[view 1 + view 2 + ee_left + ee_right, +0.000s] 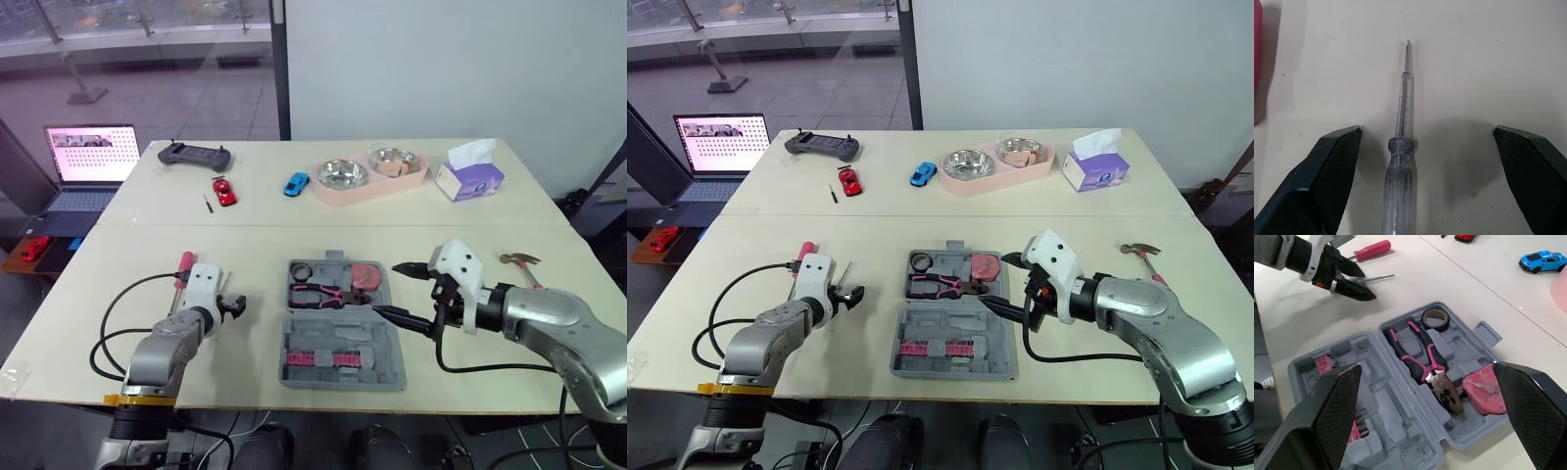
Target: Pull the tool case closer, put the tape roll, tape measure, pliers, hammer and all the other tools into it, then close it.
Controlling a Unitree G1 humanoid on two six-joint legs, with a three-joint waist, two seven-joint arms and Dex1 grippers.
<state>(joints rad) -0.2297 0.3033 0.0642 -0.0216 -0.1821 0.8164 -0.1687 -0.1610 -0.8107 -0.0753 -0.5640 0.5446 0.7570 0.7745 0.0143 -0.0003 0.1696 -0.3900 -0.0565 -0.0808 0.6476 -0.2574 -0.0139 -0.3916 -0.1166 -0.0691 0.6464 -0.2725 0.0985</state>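
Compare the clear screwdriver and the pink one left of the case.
The clear screwdriver has a see-through handle; the pink screwdriver has an opaque pink, thicker one. The clear one lies between the left tool's open fingers; the pink one lies outside them. Both lie flat on the table, outside the tool case.

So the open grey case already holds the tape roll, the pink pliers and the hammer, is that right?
Not quite: the hammer is outside the case, lying on the table at the robot's right, as the left eye view shows. The tape roll and pink pliers are in it.
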